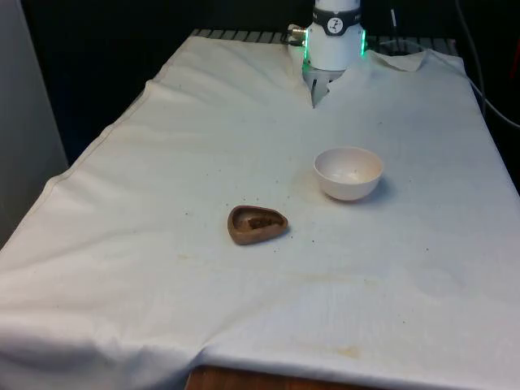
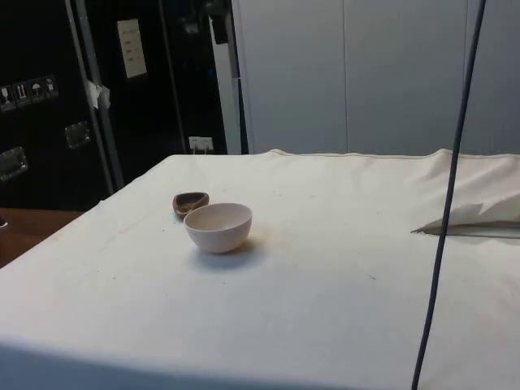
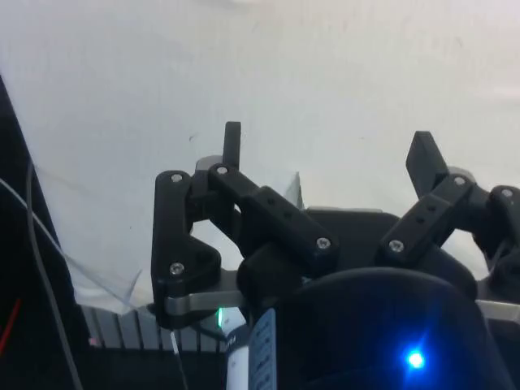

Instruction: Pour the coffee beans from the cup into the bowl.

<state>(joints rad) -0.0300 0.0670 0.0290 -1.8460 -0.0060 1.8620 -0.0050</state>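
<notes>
On the white tablecloth (image 1: 162,162), a small brown wooden cup (image 1: 257,224) holding dark coffee beans (image 1: 260,221) sits near a round pale ceramic bowl (image 1: 348,172), apart from it. Seen from the wrist, the black two-finger gripper (image 3: 329,150) hangs above bare cloth with its fingers spread wide, holding nothing.

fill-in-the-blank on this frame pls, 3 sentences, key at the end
1. The brown cup holds coffee ____.
2. The white bowl holds ____.
3. The gripper has its fingers ____, with nothing between them.

Missing words: beans; nothing; open
</notes>
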